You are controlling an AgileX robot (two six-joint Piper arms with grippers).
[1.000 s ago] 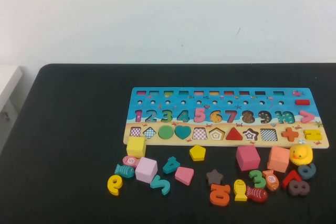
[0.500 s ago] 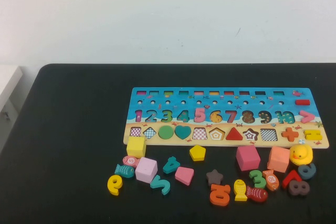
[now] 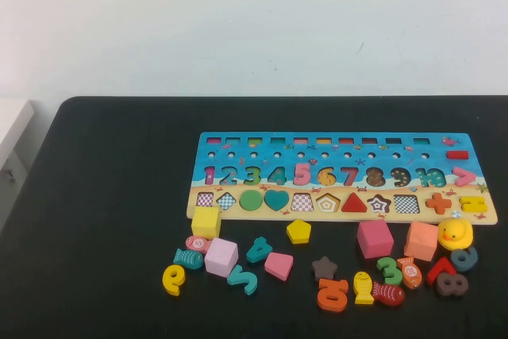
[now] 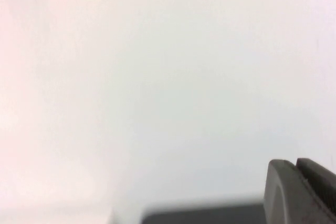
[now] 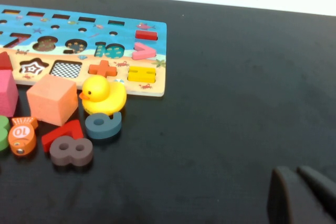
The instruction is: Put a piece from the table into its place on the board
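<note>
Black matte table (image 3: pixel 103 220) unchanged: small flat yellow wooden pentagon (image 3: pixel 298 231) stays beside long wooden puzzle board (image 3: pixel 333 142), far from my clenched left gripper (image 4: pixel 300 192); right gripper (image 5: pixel 302 195) seems closed beyond the board's end.

The left wrist view is filled almost wholly by a pale, blank wall (image 4: pixel 157 77). At one corner the dark fingers of the left pincer (image 4: pixel 300 192) press together, closed. A dark strip of tabletop (image 4: pixel 205 216) edges the frame beside them.
</note>
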